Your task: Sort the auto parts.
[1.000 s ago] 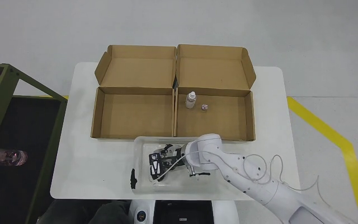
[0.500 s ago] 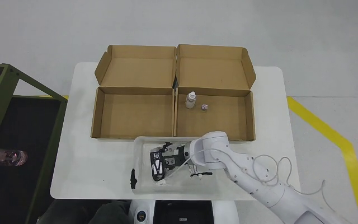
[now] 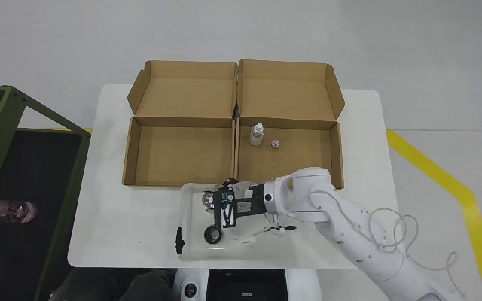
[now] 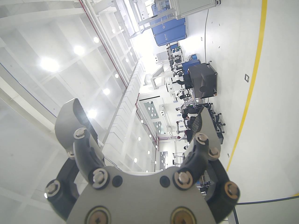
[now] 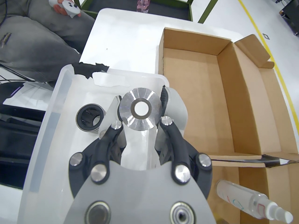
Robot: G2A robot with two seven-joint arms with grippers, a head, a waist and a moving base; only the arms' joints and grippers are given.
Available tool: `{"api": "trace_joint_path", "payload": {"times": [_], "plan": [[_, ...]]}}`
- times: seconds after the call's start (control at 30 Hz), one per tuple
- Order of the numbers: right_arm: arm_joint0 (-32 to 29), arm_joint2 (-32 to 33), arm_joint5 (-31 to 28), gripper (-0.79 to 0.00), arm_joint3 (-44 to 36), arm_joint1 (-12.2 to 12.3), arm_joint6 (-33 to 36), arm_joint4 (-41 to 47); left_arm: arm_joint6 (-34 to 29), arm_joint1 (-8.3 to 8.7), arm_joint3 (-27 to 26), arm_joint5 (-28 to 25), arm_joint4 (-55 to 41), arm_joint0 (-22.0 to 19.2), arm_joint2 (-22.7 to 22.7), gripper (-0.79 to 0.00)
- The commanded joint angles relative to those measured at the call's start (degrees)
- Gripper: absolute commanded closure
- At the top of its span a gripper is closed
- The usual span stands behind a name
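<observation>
Right pincer (image 5: 140, 104) is clamped on a steel disc (image 5: 130, 121) (bright, machined in radial facets, bored through the middle), held above the plastic bin (image 5: 58, 82). The pick looks done. Next comes the carry to a cardboard box (image 5: 198, 99) just beyond the bin, clearing its rim. A black ribbed bearing sleeve (image 5: 90, 117) lies in the bin.

The right arm (image 3: 343, 226) covers the right half of the bin (image 3: 184, 218) in the top view. Beside the spray bottle (image 3: 257, 134) in the right-hand box (image 3: 332, 162), a tiny object (image 3: 276, 143) is too small to identify.
</observation>
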Motion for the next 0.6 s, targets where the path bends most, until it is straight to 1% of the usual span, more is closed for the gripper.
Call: {"api": "trace_joint_path", "payload": {"times": [0.0,0.3,0.57], "plan": [[-0.22,1.7,-0.46,0.0,-0.53,0.3,-0.86,1.25,0.0,0.0,0.0,0.0,0.0,0.0,0.0,-0.785],[-0.76,7.47,-1.72,0.0,-0.76,1.31,-3.89,6.06,0.0,0.0,0.0,0.0,0.0,0.0,0.0,-0.785],[0.86,9.27,-1.09,0.0,2.91,1.36,-5.88,9.65,0.0,0.0,0.0,0.0,0.0,0.0,0.0,-0.785]]}}
